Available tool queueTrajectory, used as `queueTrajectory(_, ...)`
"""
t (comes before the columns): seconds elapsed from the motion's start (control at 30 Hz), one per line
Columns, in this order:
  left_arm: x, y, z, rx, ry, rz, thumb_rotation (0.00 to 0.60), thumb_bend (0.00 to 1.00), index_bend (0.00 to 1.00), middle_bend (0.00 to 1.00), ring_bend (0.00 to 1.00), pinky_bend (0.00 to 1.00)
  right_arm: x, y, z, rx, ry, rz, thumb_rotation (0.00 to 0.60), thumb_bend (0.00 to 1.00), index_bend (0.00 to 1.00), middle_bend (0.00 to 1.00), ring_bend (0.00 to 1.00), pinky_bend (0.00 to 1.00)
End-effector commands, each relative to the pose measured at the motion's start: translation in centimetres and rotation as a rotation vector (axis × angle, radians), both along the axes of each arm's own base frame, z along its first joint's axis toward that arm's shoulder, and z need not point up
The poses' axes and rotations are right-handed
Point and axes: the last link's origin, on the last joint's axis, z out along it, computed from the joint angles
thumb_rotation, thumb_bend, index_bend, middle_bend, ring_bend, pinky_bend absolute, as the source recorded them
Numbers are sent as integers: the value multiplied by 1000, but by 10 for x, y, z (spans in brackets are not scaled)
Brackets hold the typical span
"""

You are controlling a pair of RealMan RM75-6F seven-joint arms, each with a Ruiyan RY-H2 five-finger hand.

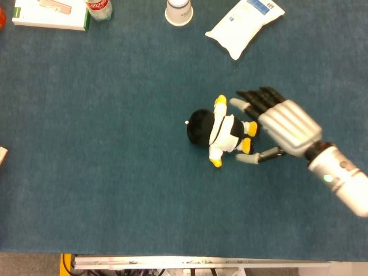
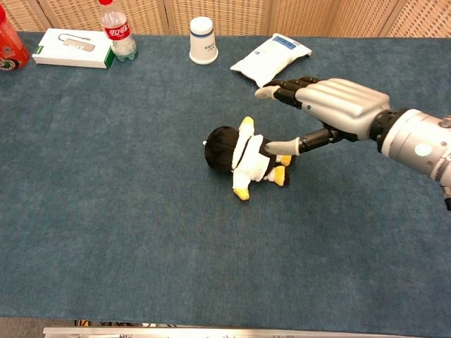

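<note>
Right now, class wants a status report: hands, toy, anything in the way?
Right hand open, fingers spread above the penguin toy's feet. Left hand not seen. Toy lying flat on the table. Nothing between.

A black, white and yellow plush toy [image 1: 221,131] lies on the dark blue-green table cloth [image 1: 115,172], beside a silver right hand [image 1: 276,125] with black fingers [image 1: 257,98], a white pouch [image 1: 244,23] printed blue, and a white cup [image 1: 179,11].
</note>
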Motion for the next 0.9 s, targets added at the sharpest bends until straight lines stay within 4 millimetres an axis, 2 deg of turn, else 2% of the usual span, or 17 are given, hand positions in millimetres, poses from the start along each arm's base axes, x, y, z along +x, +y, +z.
queueTrajectory(0.03,0,0,0,1,0,0,600,341,193,237,188,161,9,-5,-15,14,31,31,70,0,0,0,0,0)
queueTrajectory(0.37,-1,-2,2,7,-1,6,600,341,193,237,188,159,32,-13,-57,21,84,127,68,0,0,0,0,0)
queueTrajectory(0.57,-3,-4,3,6,3,13,600,341,193,237,188,156,39,-19,-84,24,125,162,69,0,0,0,0,0)
queueTrajectory(0.9,-6,-7,7,15,3,28,600,341,193,237,188,150,56,-27,-119,7,153,204,68,0,0,0,0,0)
